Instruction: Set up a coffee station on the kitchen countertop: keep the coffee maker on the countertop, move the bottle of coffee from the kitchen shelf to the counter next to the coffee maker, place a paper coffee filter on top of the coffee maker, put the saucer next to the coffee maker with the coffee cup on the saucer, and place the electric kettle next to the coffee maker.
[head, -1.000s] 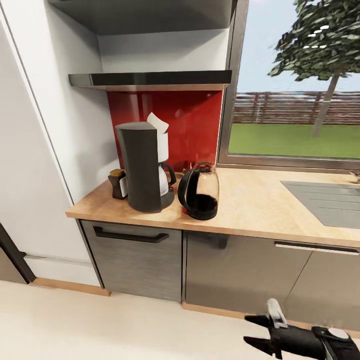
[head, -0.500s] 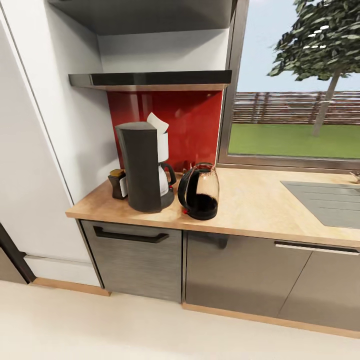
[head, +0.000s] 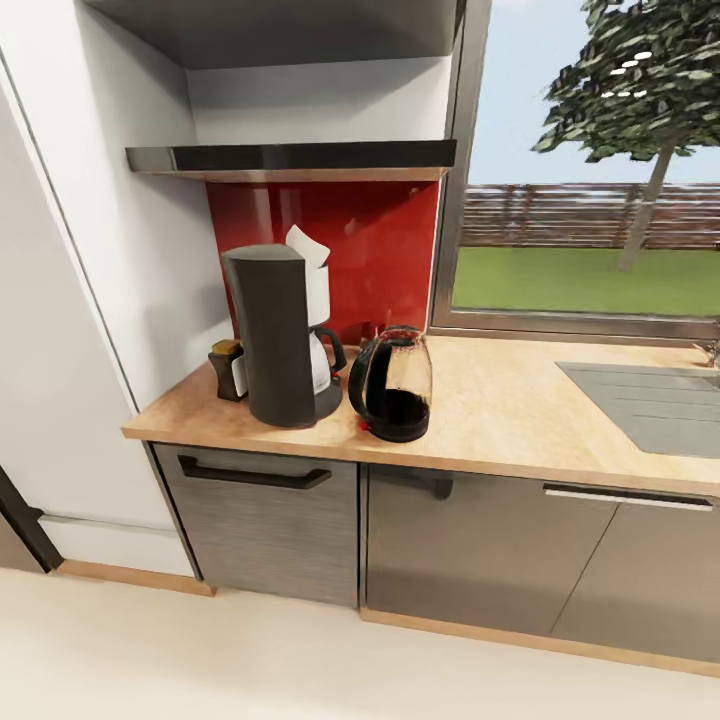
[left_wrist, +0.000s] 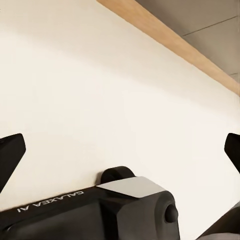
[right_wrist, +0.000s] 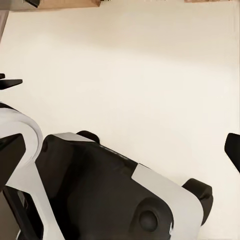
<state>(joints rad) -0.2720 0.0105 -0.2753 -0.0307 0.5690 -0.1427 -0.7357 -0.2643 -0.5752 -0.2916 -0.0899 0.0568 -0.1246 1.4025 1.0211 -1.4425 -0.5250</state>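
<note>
coffee maker (head: 275, 335) sits on the worktop (head: 500, 400), paper filter (head: 305, 245) on top, bottle of coffee (head: 227, 368) and kettle (head: 392, 384) touching-close either side. view has shifted slightly; right tool gone from head view since a second ago. both tools (left_wrist: 120, 150) (right_wrist: 120, 112) spread open, empty, over floor, well apart from the station. no saucer or cup in view.

Red backsplash (head: 380, 250), window (head: 590, 200), sink (head: 650, 400), grey cabs (head: 260, 530)

My right gripper (right_wrist: 120, 145) over pale floor (right_wrist: 150, 75)

My dark fingertips (right_wrist: 232, 150) sit spread wide apart with nothing between them; below lies my black-and-white robot body (right_wrist: 100, 195), and a wood-coloured strip (right_wrist: 55, 4) edges the floor.
</note>
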